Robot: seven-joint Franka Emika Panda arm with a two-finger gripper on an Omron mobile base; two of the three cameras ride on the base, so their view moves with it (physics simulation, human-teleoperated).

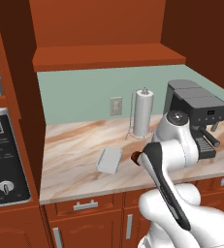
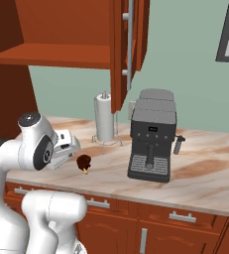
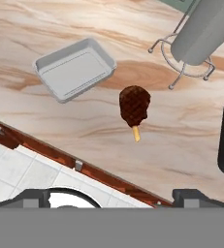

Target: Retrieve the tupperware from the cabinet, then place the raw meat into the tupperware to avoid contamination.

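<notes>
The tupperware (image 3: 74, 69) lies flat on the marble counter (image 3: 45, 19), empty, at about 10 o'clock in the hand view, with the meat (image 3: 135, 106) just beside it at centre, not touching it; the meat's tan bone end points toward 6 o'clock, to the counter's front edge. In the left base view the tupperware (image 1: 109, 160) sits at about 7 o'clock from the paper-towel roll (image 1: 143, 113), and the meat (image 1: 135, 156) peeks out as a dark lump right beside the arm. In the right base view the meat (image 2: 84, 162) rests between the arm and the coffee machine (image 2: 151, 135), at about 7 o'clock from the roll, and the tupperware (image 2: 62, 141) is partly hidden behind the arm. The cabinet (image 2: 66, 30) above stands open, its door (image 2: 130, 44) swung out edge-on with the long silver handle showing, the shelf inside bare. The gripper (image 3: 118, 196) hangs above the counter's front edge, jaws spread wide and holding nothing, its two dark fingertips (image 3: 33, 196) far apart at the bottom of the hand view.
</notes>
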